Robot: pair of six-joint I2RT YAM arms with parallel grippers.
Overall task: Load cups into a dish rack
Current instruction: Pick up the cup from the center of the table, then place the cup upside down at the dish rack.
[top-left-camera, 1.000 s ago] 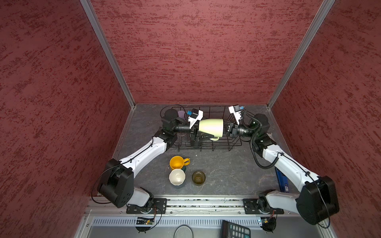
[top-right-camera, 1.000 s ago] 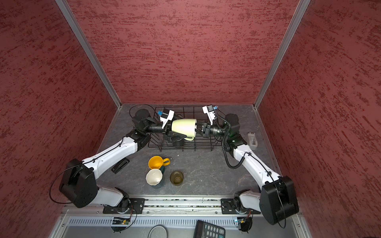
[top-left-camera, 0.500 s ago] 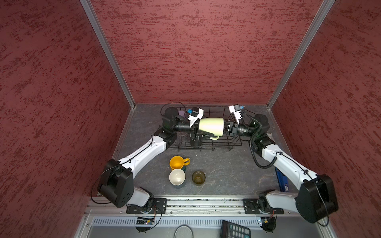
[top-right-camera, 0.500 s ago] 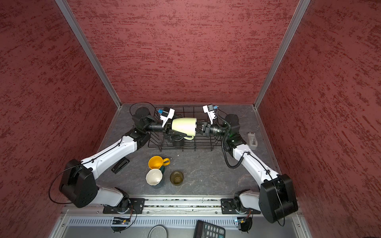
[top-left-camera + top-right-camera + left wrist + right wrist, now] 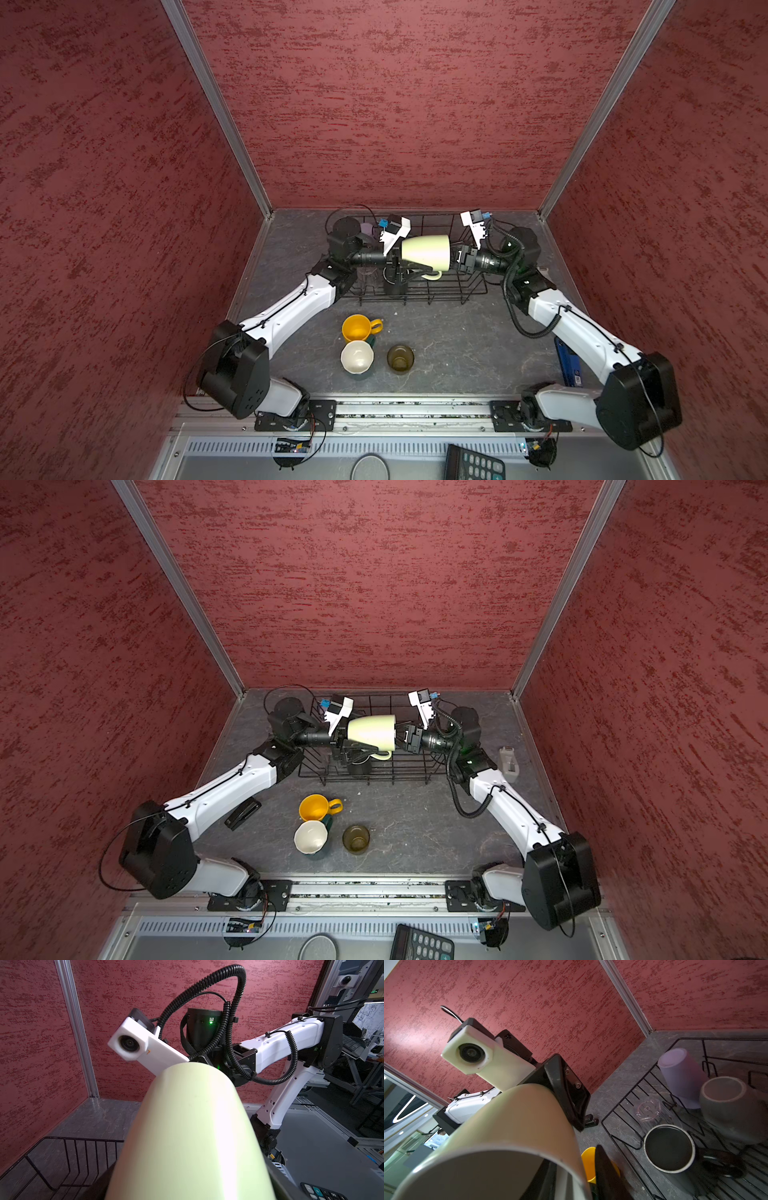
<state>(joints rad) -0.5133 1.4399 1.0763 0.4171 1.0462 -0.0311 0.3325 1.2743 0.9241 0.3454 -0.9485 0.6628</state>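
Mug [image 5: 426, 251] unmoved, L pincer [image 5: 398, 261] holding; R pincer [image 5: 457, 259] unclear; rack [image 5: 467, 287] 4 cups [image 5: 669, 1147], table [image 5: 457, 340] 3.

Both top views are looking steeply down from high above the near edge, taking in the whole dark grey marbled tabletop [image 5: 449, 332]. The wrist cameras are facing each other at close range across the pale green ceramic mug [image 5: 187, 1136], both catching the black wire dish rack [image 5: 83, 1139].

Red mottled walls [image 5: 395, 104] enclose a grey — marbled — floor [image 5: 449, 332].
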